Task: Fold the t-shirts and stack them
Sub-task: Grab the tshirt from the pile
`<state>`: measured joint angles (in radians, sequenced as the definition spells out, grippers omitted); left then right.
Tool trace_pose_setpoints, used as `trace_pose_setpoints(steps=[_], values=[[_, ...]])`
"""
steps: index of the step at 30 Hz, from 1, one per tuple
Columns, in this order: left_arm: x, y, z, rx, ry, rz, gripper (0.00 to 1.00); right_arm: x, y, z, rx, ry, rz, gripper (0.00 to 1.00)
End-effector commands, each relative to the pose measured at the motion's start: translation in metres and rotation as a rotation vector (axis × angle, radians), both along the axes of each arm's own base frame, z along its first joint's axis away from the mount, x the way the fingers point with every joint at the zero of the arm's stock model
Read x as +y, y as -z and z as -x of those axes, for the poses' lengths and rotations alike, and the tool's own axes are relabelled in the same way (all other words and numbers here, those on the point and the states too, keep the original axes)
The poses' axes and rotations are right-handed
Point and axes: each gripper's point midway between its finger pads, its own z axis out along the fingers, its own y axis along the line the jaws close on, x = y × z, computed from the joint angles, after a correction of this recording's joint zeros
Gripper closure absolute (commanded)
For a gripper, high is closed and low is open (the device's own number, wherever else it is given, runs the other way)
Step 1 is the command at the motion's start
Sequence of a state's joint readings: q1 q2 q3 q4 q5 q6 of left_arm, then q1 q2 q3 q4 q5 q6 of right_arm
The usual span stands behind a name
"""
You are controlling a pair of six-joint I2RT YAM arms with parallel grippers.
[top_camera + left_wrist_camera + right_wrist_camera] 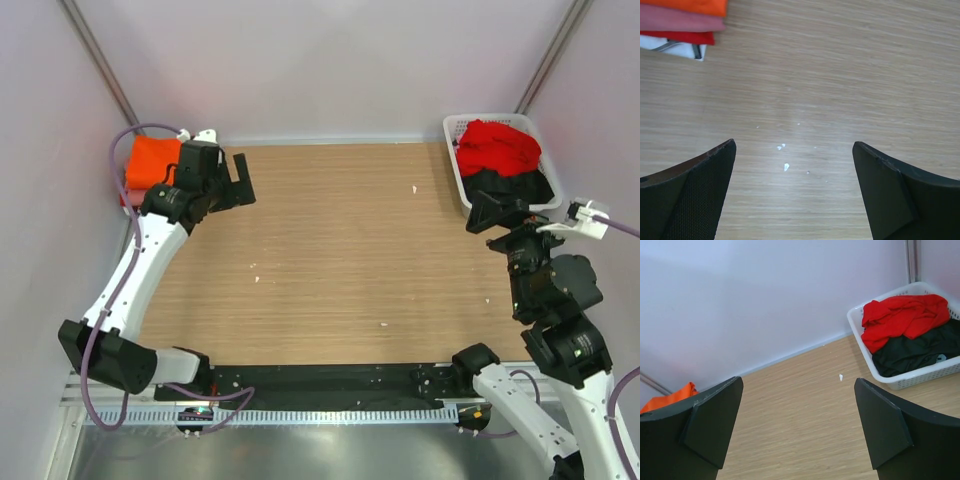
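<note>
A stack of folded t-shirts (148, 165) lies at the table's far left, orange on top. In the left wrist view the stack (685, 20) shows orange, salmon-pink and red layers over a white one. A crumpled bright red t-shirt (497, 146) lies on a black one (520, 185) in the white basket (452, 160) at the far right; both show in the right wrist view (902, 315). My left gripper (240, 180) is open and empty, just right of the stack. My right gripper (492, 213) is open and empty, just in front of the basket.
Small white specks (782, 147) are scattered on the wooden table (340, 250). Pale walls close in the back and both sides. A black rail (320, 380) runs along the near edge between the arm bases.
</note>
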<state>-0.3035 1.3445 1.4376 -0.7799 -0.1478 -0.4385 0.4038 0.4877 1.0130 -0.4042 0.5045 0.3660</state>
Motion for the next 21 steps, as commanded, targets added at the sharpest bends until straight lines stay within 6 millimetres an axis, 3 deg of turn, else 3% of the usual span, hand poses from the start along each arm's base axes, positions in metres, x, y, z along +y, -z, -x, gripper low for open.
trace_pose_setpoints(steps=[1, 4, 5, 7, 8, 10, 11, 12, 14, 16, 17, 18, 19, 21], values=[[0.029, -0.02, 0.018, -0.062, -0.106, -0.098, 0.0, -0.001, -0.026, -0.013, -0.01, 0.036, 0.033, 0.0], [0.035, -0.016, 0.039, -0.046, -0.105, -0.118, 0.0, 0.011, -0.034, -0.028, -0.049, -0.003, 0.104, 0.0], [0.035, -0.016, 0.039, -0.064, -0.103, -0.124, 0.0, 0.015, -0.022, -0.039, -0.039, -0.005, 0.143, 0.0], [0.042, -0.002, 0.044, -0.064, -0.116, -0.169, 0.0, 0.006, -0.016, -0.056, -0.014, 0.089, 0.152, 0.0], [0.05, 0.003, 0.047, -0.044, -0.146, -0.212, 0.01, 0.008, -0.011, -0.081, 0.067, 0.139, 0.183, 0.0], [0.055, 0.001, 0.048, -0.035, -0.174, -0.248, 0.0, -0.002, -0.005, -0.107, 0.179, 0.245, 0.245, 0.0], [0.055, 0.005, 0.047, -0.023, -0.175, -0.262, 0.0, 0.006, 0.004, -0.14, 0.285, 0.26, 0.308, 0.0], [0.054, 0.007, 0.048, -0.013, -0.169, -0.266, 0.0, 0.005, 0.005, -0.155, 0.327, 0.273, 0.34, 0.0], [0.052, 0.01, 0.048, -0.003, -0.162, -0.265, 0.01, -0.01, 0.017, -0.202, 0.447, 0.332, 0.387, 0.0], [0.052, 0.01, 0.049, -0.002, -0.158, -0.265, 0.0, -0.025, 0.035, -0.23, 0.539, 0.33, 0.372, 0.0], [0.052, 0.009, 0.049, -0.008, -0.161, -0.264, 0.01, -0.045, 0.015, -0.245, 0.502, 0.334, 0.282, 0.0], [0.052, 0.01, 0.049, -0.006, -0.161, -0.269, 0.01, -0.054, 0.048, -0.272, 0.584, 0.329, 0.27, 0.01], [0.053, 0.011, 0.049, -0.006, -0.162, -0.274, 0.01, -0.076, 0.055, -0.299, 0.604, 0.321, 0.199, 0.0], [0.052, 0.011, 0.049, -0.006, -0.159, -0.275, 0.01, -0.074, 0.076, -0.317, 0.635, 0.304, 0.207, 0.0]])
